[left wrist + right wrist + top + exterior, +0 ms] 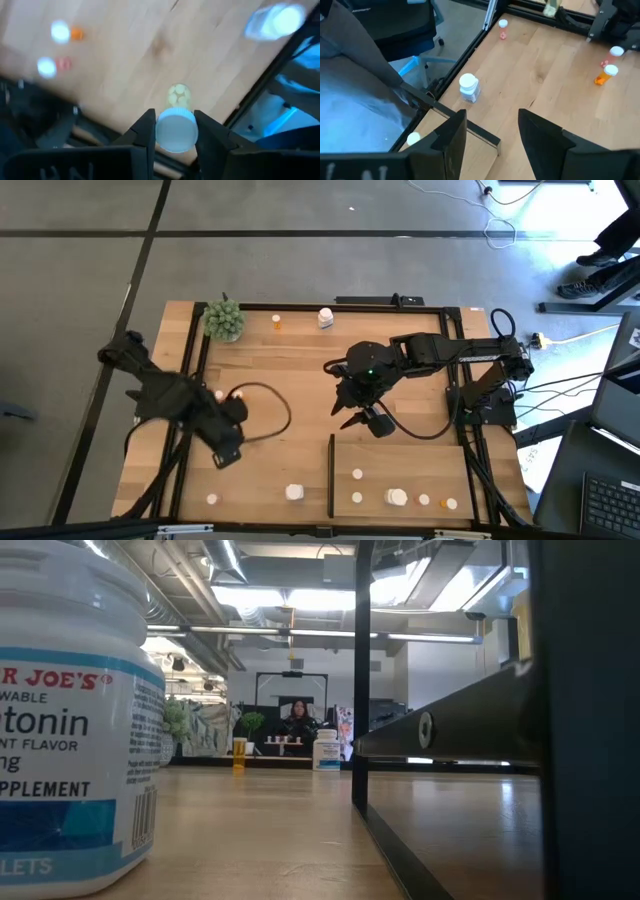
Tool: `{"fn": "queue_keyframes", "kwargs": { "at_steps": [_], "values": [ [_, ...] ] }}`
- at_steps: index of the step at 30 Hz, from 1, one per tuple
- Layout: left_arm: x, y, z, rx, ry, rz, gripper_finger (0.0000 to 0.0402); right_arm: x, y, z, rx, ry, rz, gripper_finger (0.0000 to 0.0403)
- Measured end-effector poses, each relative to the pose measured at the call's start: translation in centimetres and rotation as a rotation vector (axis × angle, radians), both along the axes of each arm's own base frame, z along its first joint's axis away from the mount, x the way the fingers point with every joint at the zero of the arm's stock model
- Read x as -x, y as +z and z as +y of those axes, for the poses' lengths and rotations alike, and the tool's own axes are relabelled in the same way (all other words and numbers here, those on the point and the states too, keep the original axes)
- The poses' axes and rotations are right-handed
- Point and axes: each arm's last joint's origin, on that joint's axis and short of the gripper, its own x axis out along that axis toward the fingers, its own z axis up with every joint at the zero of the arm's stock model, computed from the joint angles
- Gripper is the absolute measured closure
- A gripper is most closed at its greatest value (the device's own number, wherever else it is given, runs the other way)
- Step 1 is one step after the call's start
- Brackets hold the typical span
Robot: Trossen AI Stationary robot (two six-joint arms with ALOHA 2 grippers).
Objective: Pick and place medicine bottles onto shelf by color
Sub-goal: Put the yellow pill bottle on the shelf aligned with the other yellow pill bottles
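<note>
My left gripper point(175, 131) is shut on a small medicine bottle point(176, 120) with a white cap and a clear body showing pale pills. In the high view that arm's end point(226, 450) hides the bottle. My right gripper point(362, 420) is open and empty above the table, just past the shelf's far edge; its fingers also show in the right wrist view point(492, 132). The shelf point(420, 460), with a black strip point(331, 475) on its left side, carries several small bottles point(397, 497). Loose bottles stand on the table point(293, 492), point(212, 498). My left gripper pinches the bottle at its white cap point(175, 132), one finger on each side of the cap. The fingers come from above, pointing down. The clear body point(178, 95) reaches below the fingers toward the table; it is held well clear of the wood.
An orange bottle point(606, 75) and a pink one point(615, 52) stand by the left arm. An orange bottle point(276, 323), a white bottle point(325, 317) and a green plant ball point(224, 320) stand at the far edge. A black frame point(190, 380) rims the table. A person point(298, 715) sits far behind.
</note>
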Motion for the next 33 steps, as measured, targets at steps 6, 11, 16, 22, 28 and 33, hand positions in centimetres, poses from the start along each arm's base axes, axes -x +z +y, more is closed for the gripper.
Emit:
{"fn": "queue_keyframes", "kwargs": {
  "at_steps": [6, 11, 16, 22, 28, 33],
  "values": [
    [-2.0, 2.1, 3.8, -0.052, -0.067, -0.105, 0.0313, 2.7, 1.0, -0.3, 0.057, 0.027, 0.042, 0.0223],
    [-3.8, 3.5, 7.0, -0.118, -0.117, -0.233, 0.0313, 5.3, 2.7, -0.6, 0.095, -0.042, 0.025, 0.0223],
    [-6.5, 4.8, 9.7, -0.191, -0.195, -0.360, 0.0313, 7.7, 4.1, -1.1, 0.100, -0.100, 0.023, 0.0223],
    [-10.4, 5.5, 12.1, -0.282, -0.296, -0.393, 0.0313, 10.8, 4.0, -1.8, 0.106, -0.217, 0.045, 0.0223],
    [-15.0, 5.3, 12.7, -0.294, -0.448, -0.441, 0.0313, 14.3, 3.2, -2.7, 0.055, -0.393, -0.014, 0.0223],
    [-18.4, 4.4, 12.4, -0.302, -0.549, -0.466, 0.0313, 16.8, 1.7, -3.6, 0.036, -0.613, -0.030, 0.0223]
  ]
}}
